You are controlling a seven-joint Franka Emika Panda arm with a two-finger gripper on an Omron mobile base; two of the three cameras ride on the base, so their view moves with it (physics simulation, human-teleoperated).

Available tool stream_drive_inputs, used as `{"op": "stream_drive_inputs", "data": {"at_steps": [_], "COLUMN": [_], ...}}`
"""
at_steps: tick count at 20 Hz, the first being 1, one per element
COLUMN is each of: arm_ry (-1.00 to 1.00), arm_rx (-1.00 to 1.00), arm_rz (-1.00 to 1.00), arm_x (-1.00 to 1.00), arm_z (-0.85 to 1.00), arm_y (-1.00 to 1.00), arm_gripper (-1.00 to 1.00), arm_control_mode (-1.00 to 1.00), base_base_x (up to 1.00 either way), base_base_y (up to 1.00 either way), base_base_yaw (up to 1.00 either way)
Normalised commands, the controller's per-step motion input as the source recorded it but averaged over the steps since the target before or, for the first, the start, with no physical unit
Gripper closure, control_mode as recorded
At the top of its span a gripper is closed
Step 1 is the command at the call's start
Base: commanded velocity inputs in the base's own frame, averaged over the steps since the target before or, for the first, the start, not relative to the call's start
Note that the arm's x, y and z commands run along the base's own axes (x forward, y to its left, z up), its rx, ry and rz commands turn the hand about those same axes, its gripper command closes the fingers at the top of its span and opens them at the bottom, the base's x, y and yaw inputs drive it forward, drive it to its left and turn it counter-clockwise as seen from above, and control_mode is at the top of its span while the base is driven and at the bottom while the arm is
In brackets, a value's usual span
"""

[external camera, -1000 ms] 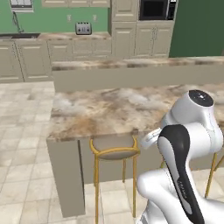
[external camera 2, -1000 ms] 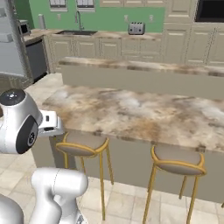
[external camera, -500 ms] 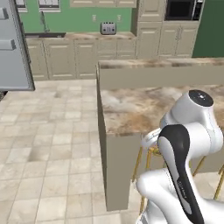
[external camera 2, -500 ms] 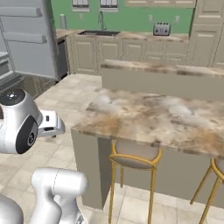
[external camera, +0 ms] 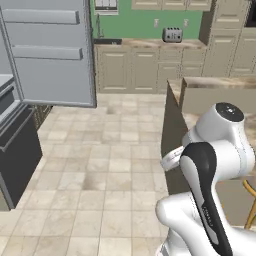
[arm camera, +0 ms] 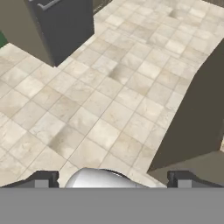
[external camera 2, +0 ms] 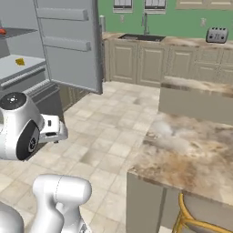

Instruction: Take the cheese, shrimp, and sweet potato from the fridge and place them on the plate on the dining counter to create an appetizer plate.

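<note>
Left base view: fridge [external camera: 47, 50] stands open at upper left, its grey door swung out over the tiled floor [external camera: 100, 165]. The dining worktop [external camera: 220, 85] runs along the right, w/ the toaster [external camera: 172, 34] on the back counter beyond. Arm folded high and tucked near the base – elbow up, nothing extended.

Right base view: fridge interior shows at far left; a small yellow-orange bit on the shelf there looks like the cheese [external camera 2: 19, 61], and a red sliver at the edge above may be the sweet potato [external camera 2: 2, 31] – too cropped to be sure. Shrimp and plate can't be made out. Marbled top of the dining worktop at right is bare where visible.

Hand view: claw [arm camera: 113, 179] wide open and empty, fingertips [arm camera: 43, 178] spread, pointing down at floor tiles beside the worktop's base.

Step in hand is approach, I'd say: square up to the fridge opening, stay clear of the door edge, only then unfold the arm toward the cheese shelf.
</note>
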Motion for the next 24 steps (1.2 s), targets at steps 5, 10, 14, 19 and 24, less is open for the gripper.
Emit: {"op": "stream_drive_inputs", "data": {"at_steps": [5, 10, 14, 19, 24], "arm_ry": [0.00, 0.00, 0.00, 0.00, 0.00], "arm_rx": [0.00, 0.00, 0.00, 0.00, 0.00], "arm_rz": [0.00, 0.00, 0.00, 0.00, 0.00], "arm_x": [0.00, 0.00, 0.00, 0.00, 0.00], "arm_z": [0.00, 0.00, 0.00, 0.00, 0.00], "arm_y": [0.00, 0.00, 0.00, 0.00, 0.00], "arm_gripper": [-1.00, -1.00, -1.00, -1.00, -1.00], "arm_control_mode": [1.00, 1.00, 1.00, 1.00, 1.00], "base_base_x": [1.00, 1.00, 1.00, 1.00, 0.95], "base_base_y": [0.88, 0.67, 0.11, 0.00, 0.34], "base_base_yaw": [0.35, 0.33, 0.14, 0.06, 0.10]}}
